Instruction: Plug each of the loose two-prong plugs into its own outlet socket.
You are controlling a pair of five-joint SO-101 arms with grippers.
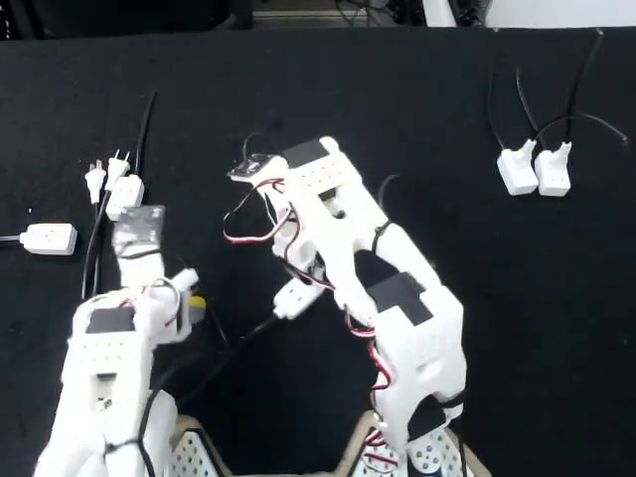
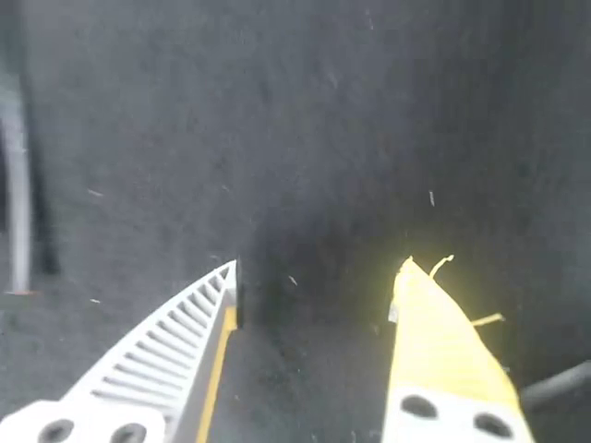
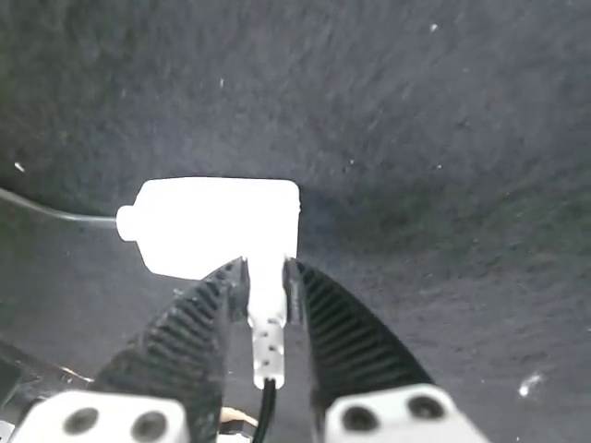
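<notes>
My right gripper (image 3: 266,272) is shut on a small white two-prong plug (image 3: 268,323) with a black cable. The plug's front end meets a white outlet socket (image 3: 217,226) lying on the black cloth. In the high view this pair (image 1: 296,296) sits mid-table under the folded right arm. My left gripper (image 2: 314,295) is open over bare cloth with nothing between its fingers; its yellow-taped finger (image 1: 197,303) shows beside the left arm. Two loose white plugs (image 1: 104,174) lie at the far left, next to a white socket (image 1: 127,194). Another socket (image 1: 50,238) lies at the left edge.
Two white sockets (image 1: 535,169) with black cables lie side by side at the back right. Black cables (image 1: 224,353) run across the cloth between the two arms and up past the loose plugs. Open cloth lies in the far middle.
</notes>
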